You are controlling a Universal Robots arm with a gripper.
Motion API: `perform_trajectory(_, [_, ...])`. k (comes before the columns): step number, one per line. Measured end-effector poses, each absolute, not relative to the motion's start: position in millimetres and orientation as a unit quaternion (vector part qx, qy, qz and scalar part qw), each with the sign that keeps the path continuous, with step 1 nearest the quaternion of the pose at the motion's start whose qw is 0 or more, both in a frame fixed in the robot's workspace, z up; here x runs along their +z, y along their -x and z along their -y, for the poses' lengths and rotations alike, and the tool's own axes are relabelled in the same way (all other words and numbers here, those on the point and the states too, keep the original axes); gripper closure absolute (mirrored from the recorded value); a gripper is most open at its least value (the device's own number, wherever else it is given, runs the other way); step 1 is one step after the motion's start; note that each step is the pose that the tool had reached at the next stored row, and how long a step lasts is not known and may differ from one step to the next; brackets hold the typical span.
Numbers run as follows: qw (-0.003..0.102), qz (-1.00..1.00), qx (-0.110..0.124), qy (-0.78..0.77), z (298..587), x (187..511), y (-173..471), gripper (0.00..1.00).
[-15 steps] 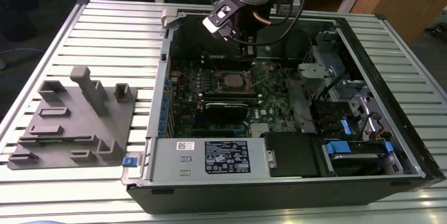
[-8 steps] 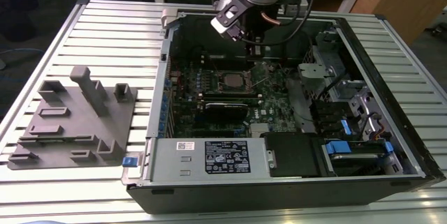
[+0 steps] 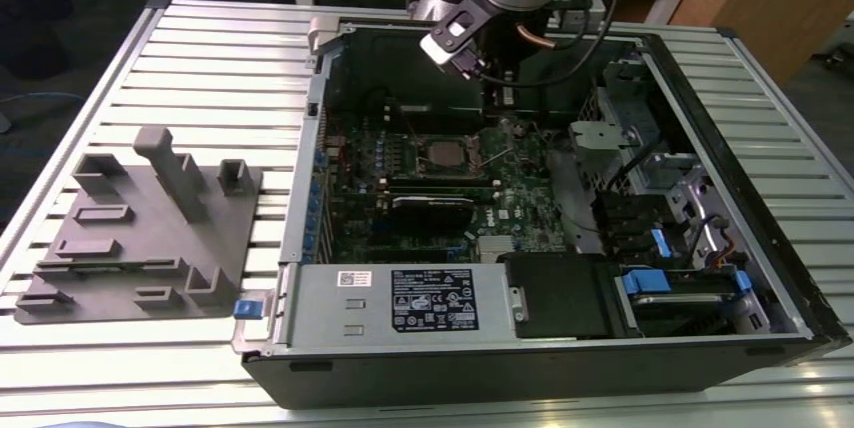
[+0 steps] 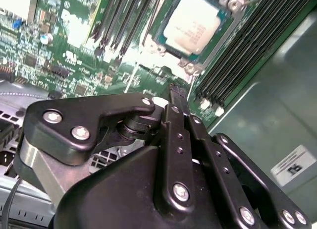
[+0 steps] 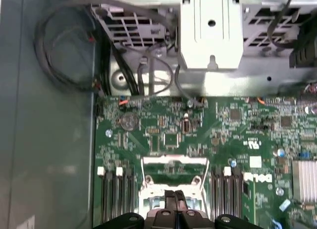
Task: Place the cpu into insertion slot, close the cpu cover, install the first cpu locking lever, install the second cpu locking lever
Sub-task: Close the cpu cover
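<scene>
Placement of the cpu (image 4: 190,26) is judged complete: its silver-grey top is seen lying flat inside the insertion slot (image 4: 162,42), a little way ahead of the fingertips in the second wrist view, with nothing laid over it. The cpu cover (image 5: 173,162) is seen in the first wrist view as a silvery frame, apparently standing raised just beyond the fingertips, so the slot is taken to be uncovered. Closing the cover is therefore judged to be the step in hand, with both locking levers not yet dealt with. The gripper (image 4: 176,92) is held above the motherboard (image 5: 237,130), close to the socket but apart from it; its fingers (image 5: 170,198) are pressed together and nothing is carried between them. Long black memory slots (image 4: 247,55) are ranged to either side of the fingers' line. For the cover to be shut, the closed tips would need to be set against the raised frame's free edge and the frame tipped over onto the cpu, squarely and gently, so that the chip is not shifted or scraped
</scene>
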State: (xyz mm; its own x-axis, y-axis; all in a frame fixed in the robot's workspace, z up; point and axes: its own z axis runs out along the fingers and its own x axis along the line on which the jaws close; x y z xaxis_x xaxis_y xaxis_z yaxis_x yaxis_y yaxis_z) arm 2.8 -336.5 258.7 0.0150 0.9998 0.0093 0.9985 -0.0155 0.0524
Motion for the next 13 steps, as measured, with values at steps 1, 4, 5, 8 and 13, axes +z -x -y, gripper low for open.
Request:
perform_trajectory(1, [0.015,-0.701,0.022,-0.712,337,259,-5,0.89])
perform_trajectory(4, [0.015,-0.701,0.022,-0.712,336,259,-12,0.89])
perform_trajectory(5, [0.015,-0.701,0.022,-0.712,336,259,-14,0.89])
perform_trajectory(8, [0.015,-0.701,0.022,-0.712,336,259,-20,0.89])
perform_trajectory(13, [0.015,-0.701,0.022,-0.712,337,259,-29,0.89])
